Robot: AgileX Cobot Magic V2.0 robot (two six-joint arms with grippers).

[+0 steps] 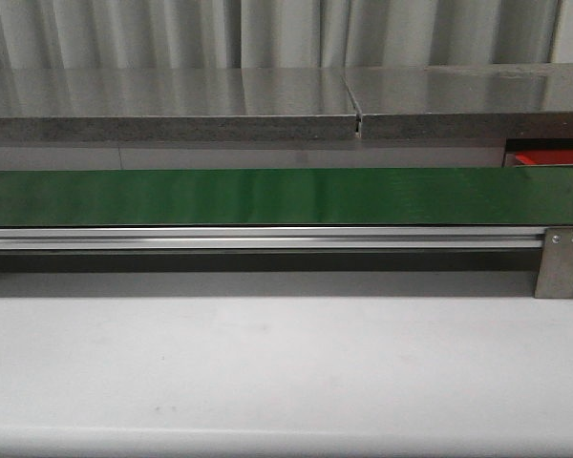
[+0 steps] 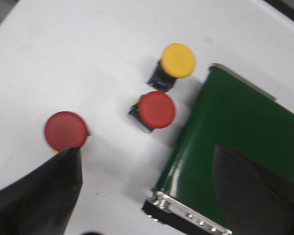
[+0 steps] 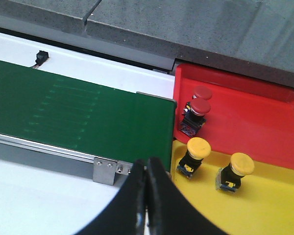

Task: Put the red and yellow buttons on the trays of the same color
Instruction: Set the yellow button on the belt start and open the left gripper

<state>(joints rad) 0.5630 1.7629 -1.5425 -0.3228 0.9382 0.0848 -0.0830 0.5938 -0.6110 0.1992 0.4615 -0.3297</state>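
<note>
In the left wrist view, two red buttons (image 2: 65, 130) (image 2: 157, 109) and a yellow button (image 2: 178, 60) stand on the white table beside the end of the green belt (image 2: 235, 122). My left gripper (image 2: 149, 151) hangs open above them with nothing between its fingers. One finger (image 2: 44, 196) is close to the nearer red button. In the right wrist view, my right gripper (image 3: 147, 167) is shut and empty over the belt's other end. The red tray (image 3: 245, 115) beyond it holds two red buttons (image 3: 202, 92) (image 3: 200, 108). The yellow tray (image 3: 264, 210) holds two yellow buttons (image 3: 198, 147) (image 3: 241, 164).
The green conveyor belt (image 1: 286, 196) with its aluminium rail (image 1: 267, 239) runs across the table, ending in a metal bracket (image 1: 561, 260). Behind it is a grey counter (image 1: 172, 105). A corner of the red tray (image 1: 549, 159) shows at the far right. Neither arm appears in the front view.
</note>
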